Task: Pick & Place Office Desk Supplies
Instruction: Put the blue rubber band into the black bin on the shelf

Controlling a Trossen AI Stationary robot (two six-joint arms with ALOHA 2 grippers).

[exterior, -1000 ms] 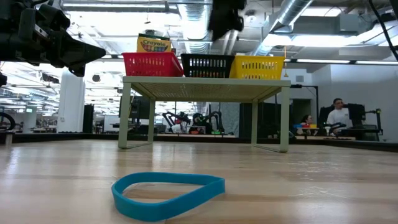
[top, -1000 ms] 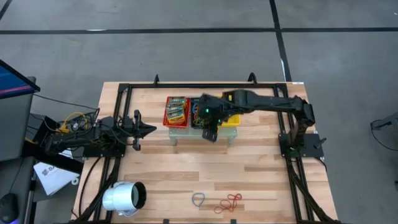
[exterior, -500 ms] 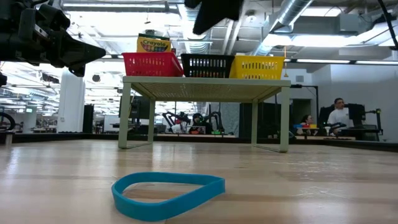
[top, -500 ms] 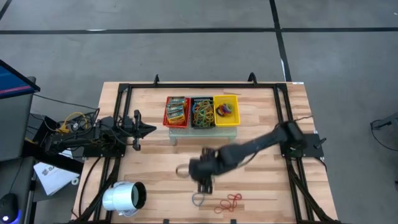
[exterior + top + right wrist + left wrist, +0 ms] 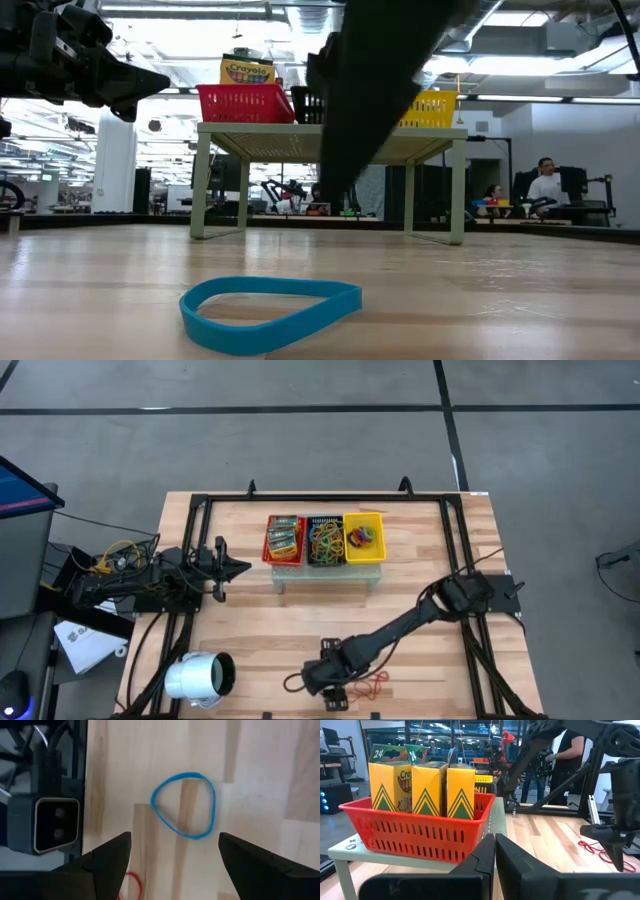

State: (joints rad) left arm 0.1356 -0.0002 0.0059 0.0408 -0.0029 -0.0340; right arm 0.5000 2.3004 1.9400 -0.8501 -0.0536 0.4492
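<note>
Blue rubber band [image 5: 184, 805] lies flat on the table [image 5: 250, 630] near its 6 o'clock edge. Right gripper [image 5: 175, 862] hangs above it, fingers wide open. They might slide over the thin band and miss.

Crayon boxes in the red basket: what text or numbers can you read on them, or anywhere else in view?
"24" on the green top flaps of the crayon boxes in the red basket, left wrist view.
"Cr", the start of a brand name, on the side of the leftmost box there; the rest is hidden.
"Crayola" on the box top in the low view.
Print on the packets in the high view: too small to read.
</note>
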